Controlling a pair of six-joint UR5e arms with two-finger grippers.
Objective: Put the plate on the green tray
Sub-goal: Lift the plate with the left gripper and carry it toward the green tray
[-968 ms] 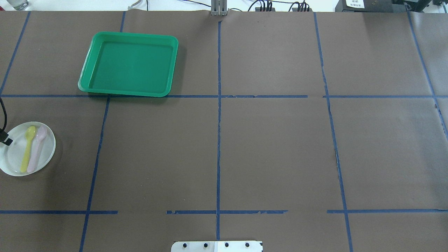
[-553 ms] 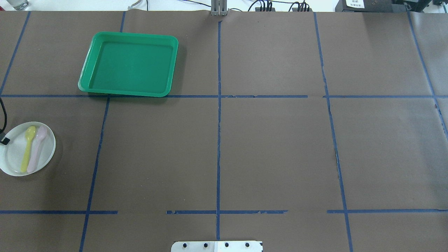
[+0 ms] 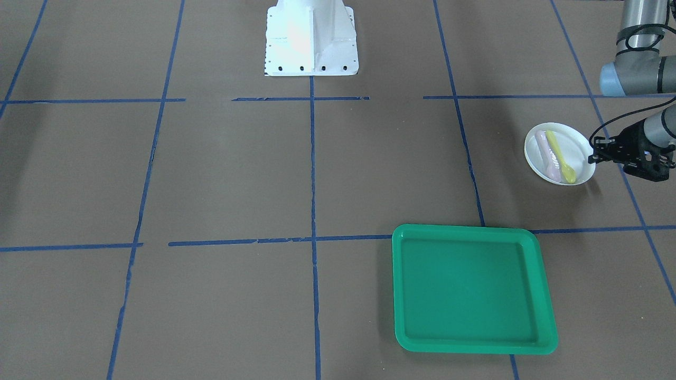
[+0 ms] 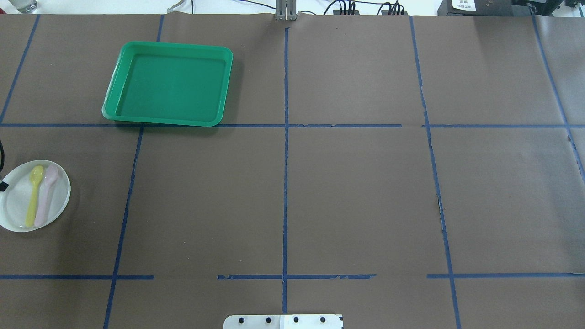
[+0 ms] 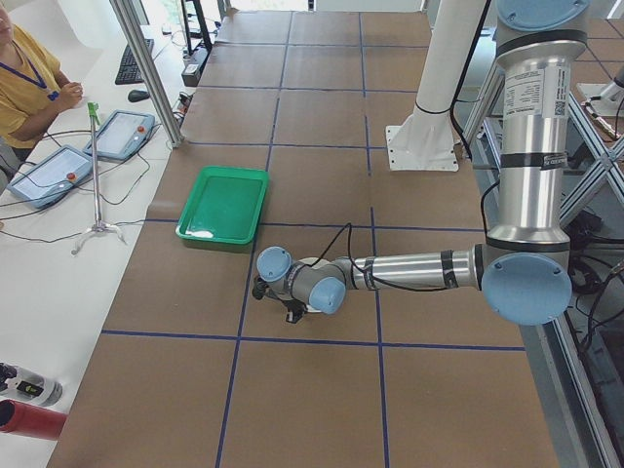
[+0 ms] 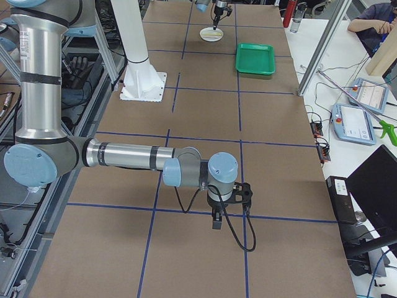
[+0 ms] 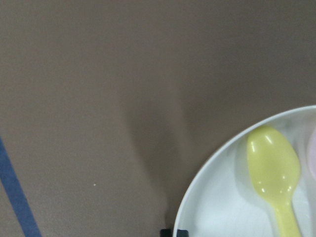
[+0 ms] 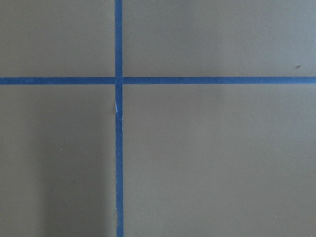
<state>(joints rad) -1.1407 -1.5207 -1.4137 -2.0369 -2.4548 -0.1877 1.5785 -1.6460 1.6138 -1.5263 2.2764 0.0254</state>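
The small white plate [image 4: 18,214] sits at the table's far left and bears a yellow spoon [image 4: 33,194] and a pale pink spoon [image 4: 45,196]. It also shows in the front view [image 3: 575,145] and the left wrist view [image 7: 222,207]. My left gripper [image 3: 594,155] is at the plate's outer rim, and its jaws look shut on that rim. The green tray [image 4: 169,82] lies empty, farther from me and to the right of the plate, and shows in the front view [image 3: 470,287] too. My right gripper [image 6: 217,222] hangs over bare table far to the right. It is open.
The table is brown paper with a blue tape grid. The robot's white base [image 3: 311,39] stands at the near middle edge. Cables and boxes [image 4: 365,7] line the far edge. An operator [image 5: 24,78] sits beyond the tray's side with tablets.
The plate and the left gripper at its rim have shifted slightly to the left in the overhead view. The tray has not moved.
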